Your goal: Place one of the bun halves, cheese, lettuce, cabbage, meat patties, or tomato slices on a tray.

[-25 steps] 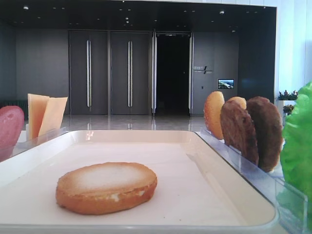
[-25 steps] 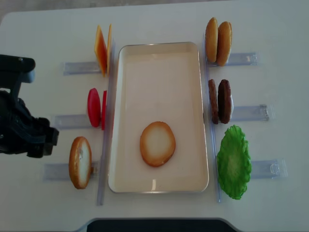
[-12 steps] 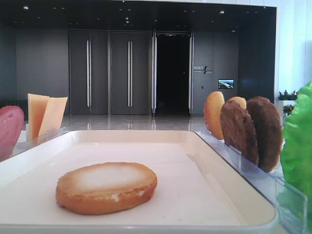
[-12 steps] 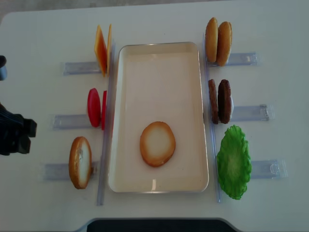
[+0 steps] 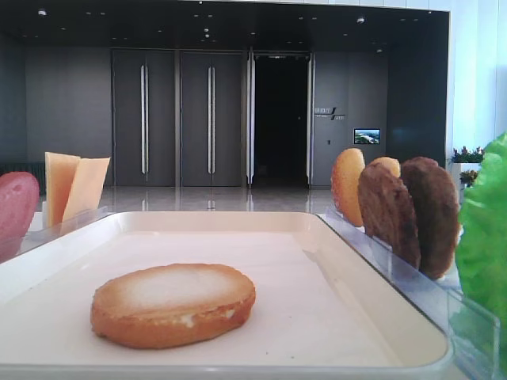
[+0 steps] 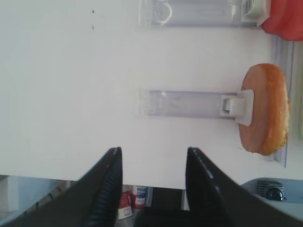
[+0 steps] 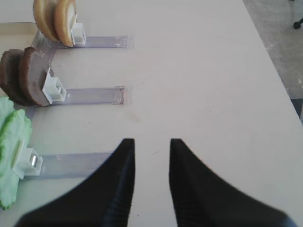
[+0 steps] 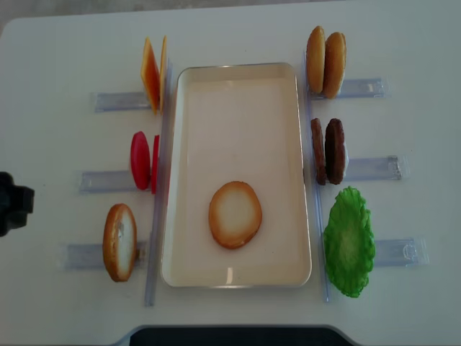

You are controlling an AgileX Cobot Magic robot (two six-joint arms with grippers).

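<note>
A bun half (image 8: 235,214) lies flat, pale face up, on the cream tray (image 8: 238,94), also seen close up (image 5: 173,305). Another bun half (image 6: 264,109) stands in a holder left of the tray, and two more (image 8: 325,61) stand at the back right. Cheese (image 8: 153,72), tomato slices (image 8: 142,161), meat patties (image 8: 328,151) and lettuce (image 8: 349,241) stand beside the tray. Cabbage is out of view. My left gripper (image 6: 154,151) is open and empty at the table's left edge (image 8: 11,205). My right gripper (image 7: 151,142) is open and empty over bare table, right of the lettuce (image 7: 12,142).
Clear plastic holders (image 8: 374,167) run out from both long sides of the tray, one just ahead of the left gripper (image 6: 189,103). The table's edge (image 6: 142,176) lies under the left fingers. A dark base (image 8: 230,336) sits at the front edge.
The left arm has drawn back leftward, from beside the left bun half to the table's left edge, and only its tip still shows. The bun half on the tray has not moved.
</note>
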